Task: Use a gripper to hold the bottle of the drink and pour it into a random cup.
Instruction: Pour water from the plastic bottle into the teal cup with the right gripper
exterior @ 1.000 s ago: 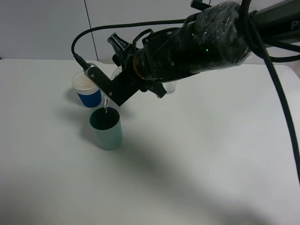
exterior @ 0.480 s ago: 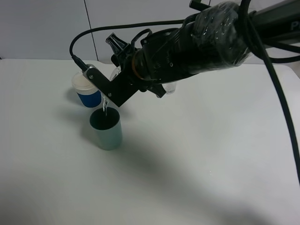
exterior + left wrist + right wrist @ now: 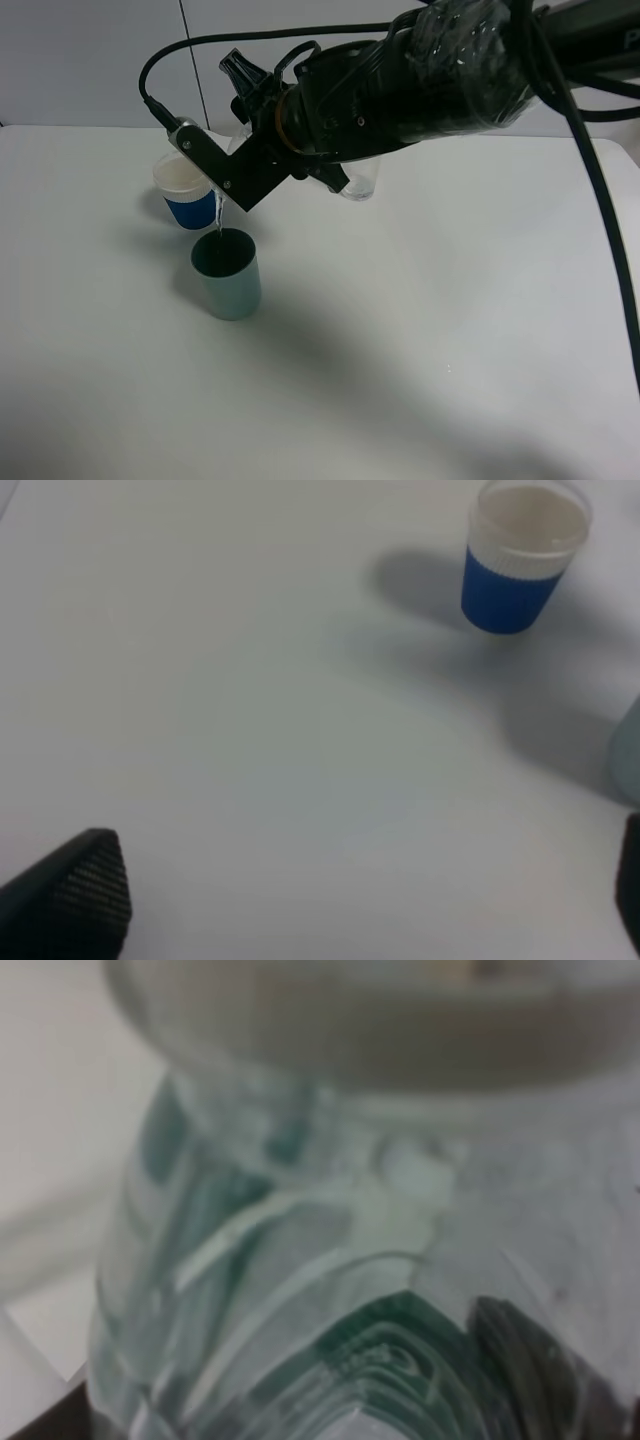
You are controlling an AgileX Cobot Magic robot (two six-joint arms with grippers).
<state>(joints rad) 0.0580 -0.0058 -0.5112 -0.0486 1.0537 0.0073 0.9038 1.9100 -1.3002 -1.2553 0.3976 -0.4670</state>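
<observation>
r gripper is clamped on the clear green-label bottle, which is tilted neck-down just above the teal cup. a thin stream is seen falling into the cup. a blue-sleeved paper cup is stood just behind it. l gripper is held w/ jaws wide apart, nothing between.

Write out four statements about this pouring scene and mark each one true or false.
1. A thin stream of liquid falls into the teal cup. True.
2. The blue-sleeved paper cup lies on its side. False: it stands upright beside the teal cup.
3. The right gripper has its jaws shut on the bottle. True.
4. The left gripper holds a cup. False: its jaws are open, with nothing between them.
</observation>
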